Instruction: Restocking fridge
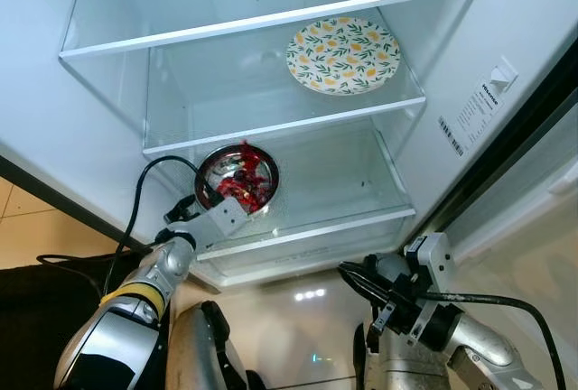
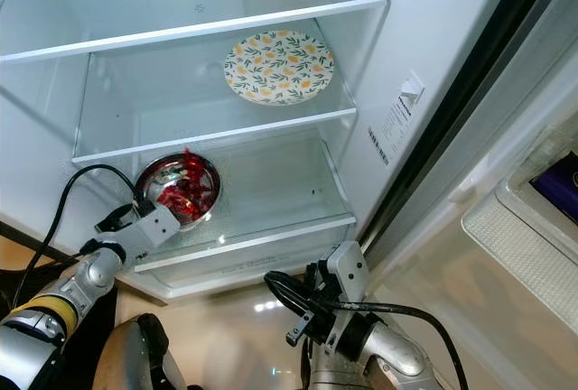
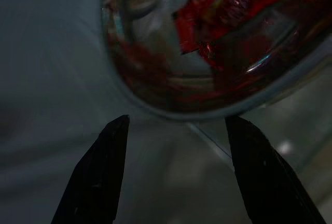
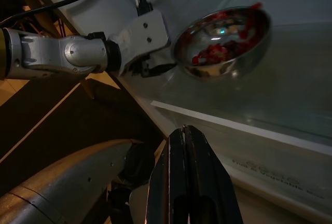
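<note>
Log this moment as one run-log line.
task: restocking fridge | left hand: open, just short of steel bowl of red pieces on lower glass shelf | right hand: shut, idle below

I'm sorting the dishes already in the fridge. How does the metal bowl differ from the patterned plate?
The metal bowl is deep, shiny steel and holds red wrapped pieces; the patterned plate is flat, white with yellow and green print, and holds nothing. The bowl sits on the lowest glass shelf at its left front, by the left gripper, whose fingers are open; the plate lies one shelf higher, to the right. Both are round.
</note>
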Available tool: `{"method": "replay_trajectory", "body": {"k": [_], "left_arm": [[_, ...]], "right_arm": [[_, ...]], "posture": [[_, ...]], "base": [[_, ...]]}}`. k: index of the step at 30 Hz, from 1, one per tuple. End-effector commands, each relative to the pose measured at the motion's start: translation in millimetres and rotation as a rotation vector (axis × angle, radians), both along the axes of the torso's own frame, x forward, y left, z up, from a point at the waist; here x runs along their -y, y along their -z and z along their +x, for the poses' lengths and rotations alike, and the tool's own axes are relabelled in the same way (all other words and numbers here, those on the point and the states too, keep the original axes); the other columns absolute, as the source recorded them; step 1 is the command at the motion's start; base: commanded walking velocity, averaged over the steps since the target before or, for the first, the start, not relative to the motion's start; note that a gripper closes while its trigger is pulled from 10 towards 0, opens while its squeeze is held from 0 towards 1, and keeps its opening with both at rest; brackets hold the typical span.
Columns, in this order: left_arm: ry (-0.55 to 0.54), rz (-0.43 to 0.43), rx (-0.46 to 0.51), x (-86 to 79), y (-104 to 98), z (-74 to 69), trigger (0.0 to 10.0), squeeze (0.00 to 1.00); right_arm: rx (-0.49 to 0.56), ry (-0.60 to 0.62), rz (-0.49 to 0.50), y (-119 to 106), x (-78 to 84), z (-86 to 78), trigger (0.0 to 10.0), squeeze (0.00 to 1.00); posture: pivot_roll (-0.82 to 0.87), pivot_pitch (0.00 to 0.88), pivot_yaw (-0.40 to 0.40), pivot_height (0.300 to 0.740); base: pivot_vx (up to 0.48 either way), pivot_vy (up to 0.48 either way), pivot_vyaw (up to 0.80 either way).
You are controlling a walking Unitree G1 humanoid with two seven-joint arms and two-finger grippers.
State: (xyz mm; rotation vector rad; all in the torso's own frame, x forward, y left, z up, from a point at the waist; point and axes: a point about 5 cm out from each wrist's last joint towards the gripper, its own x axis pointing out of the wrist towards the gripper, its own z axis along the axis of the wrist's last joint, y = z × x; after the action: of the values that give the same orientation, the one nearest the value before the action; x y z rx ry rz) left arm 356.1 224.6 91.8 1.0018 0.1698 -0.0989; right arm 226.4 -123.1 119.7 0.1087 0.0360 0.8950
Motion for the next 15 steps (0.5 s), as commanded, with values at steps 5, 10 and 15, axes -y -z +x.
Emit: {"method": "replay_trajectory", "body": {"k": [5, 10, 15], "left_arm": [[-0.001, -0.055, 0.014, -0.2, 10, -9.0, 10.0, 0.00], [0.082, -0.105, -0.027, 15.0, 28, -21.1, 10.0, 0.00], [0.158, -0.133, -0.050, 28.3, 38, -29.6, 10.0, 0.00]], "right_arm": [[-0.026, -0.012, 0.007, 4, -2.3, -2.7, 10.0, 0.00], [-0.027, -0.014, 0.006, 6, -2.7, -1.7, 10.0, 0.00], [-0.026, -0.013, 0.005, 6, -2.0, 0.4, 10.0, 0.00]], "posture": [[-0.21, 0.374, 0.093, 0.445], [-0.20, 0.365, 0.099, 0.445], [-0.20, 0.354, 0.105, 0.445]], "base": [[0.000, 0.000, 0.00], [0.000, 0.000, 0.00], [0.000, 0.000, 0.00]]}}
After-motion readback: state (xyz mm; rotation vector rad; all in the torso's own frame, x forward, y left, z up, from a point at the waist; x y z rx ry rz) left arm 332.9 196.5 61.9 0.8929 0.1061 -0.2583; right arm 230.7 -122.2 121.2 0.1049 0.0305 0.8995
